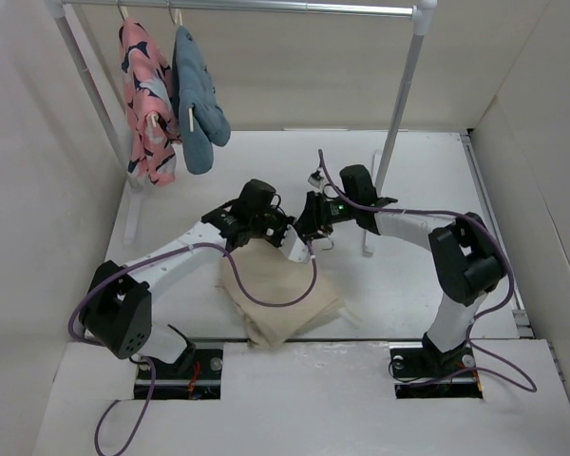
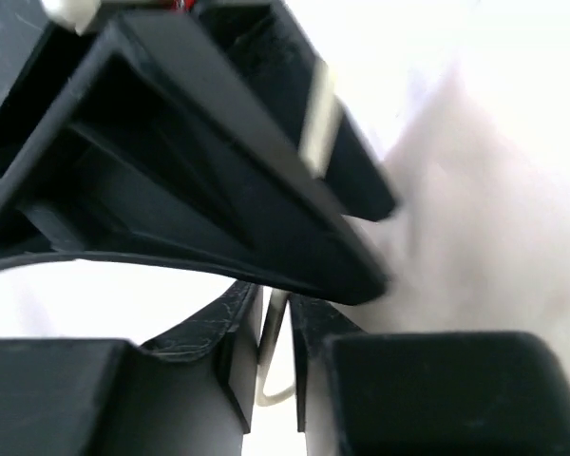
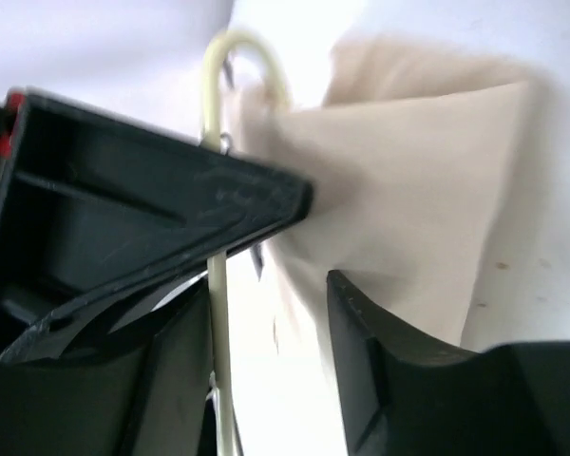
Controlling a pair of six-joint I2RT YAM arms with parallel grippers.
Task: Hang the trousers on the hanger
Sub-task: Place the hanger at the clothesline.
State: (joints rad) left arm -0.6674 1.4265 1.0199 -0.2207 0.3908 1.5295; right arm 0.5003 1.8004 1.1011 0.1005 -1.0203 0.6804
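Khaki trousers (image 1: 285, 323), limp by the table's (image 1: 389, 304) near edge, likely need bunched holds; left gripper (image 2: 274, 332) pinches the light hanger (image 3: 216, 323), right gripper (image 3: 318, 237) gapes.

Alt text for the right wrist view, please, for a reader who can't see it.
Close up, soft beige cotton trousers gather beside the curved end of a thin pale cream hanger. The right end effector frames them with its black fingers, with white table beyond.
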